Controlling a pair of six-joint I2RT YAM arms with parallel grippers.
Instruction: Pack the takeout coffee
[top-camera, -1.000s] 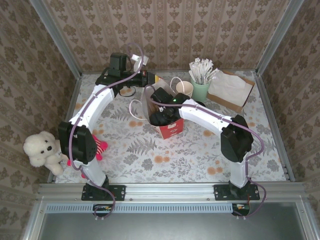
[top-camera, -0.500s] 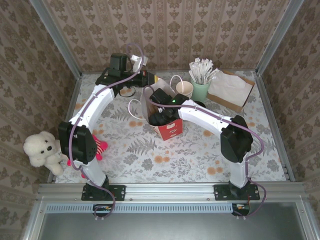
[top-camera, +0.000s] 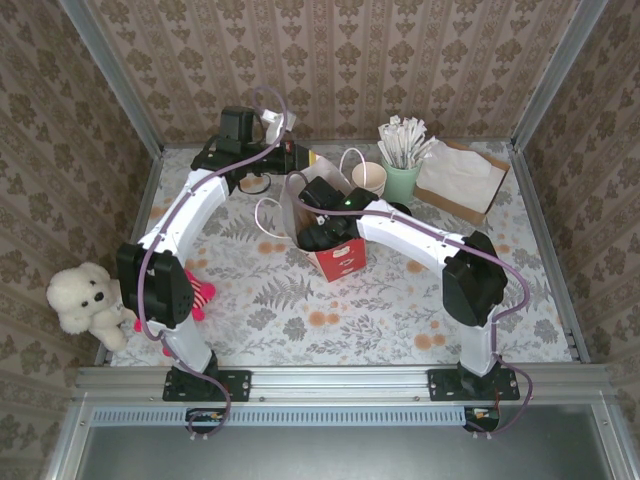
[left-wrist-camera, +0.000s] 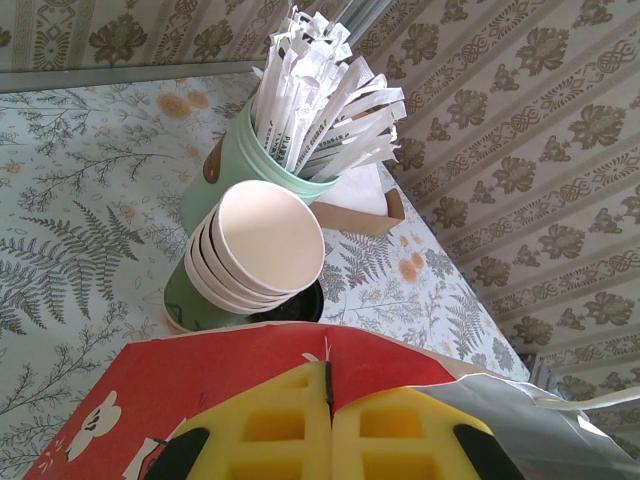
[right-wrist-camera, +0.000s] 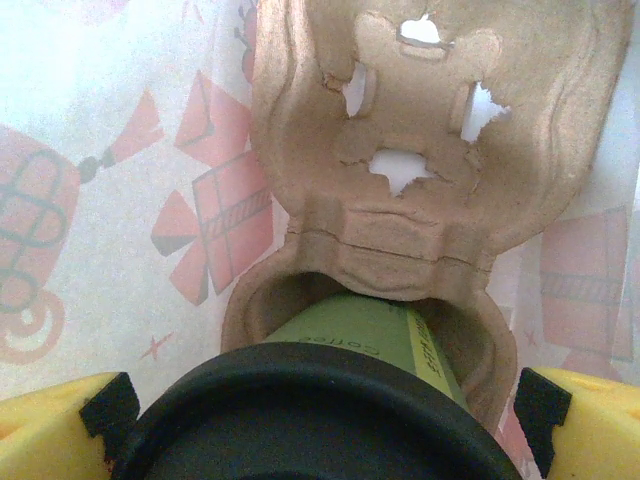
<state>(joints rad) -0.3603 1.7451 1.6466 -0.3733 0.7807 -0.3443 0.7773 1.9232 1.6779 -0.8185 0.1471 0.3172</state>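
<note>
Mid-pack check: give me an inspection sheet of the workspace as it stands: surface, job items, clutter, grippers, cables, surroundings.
Surface: floral tablecloth, flat, no spill seen.
Job's things: takeout coffee seated in a pulp carrier inside the gift bag.
Clutter: stack of cream cups, mint cup of stirrers, napkin box, plush toy beside the table's left edge.
Grippers: left gripper shut, apparently pinching the bag's rim; right gripper open, fingers either side of the coffee's lid.
Cables: purple cable along each arm, no snag seen.
Surroundings: wallpapered walls, metal frame.
</note>
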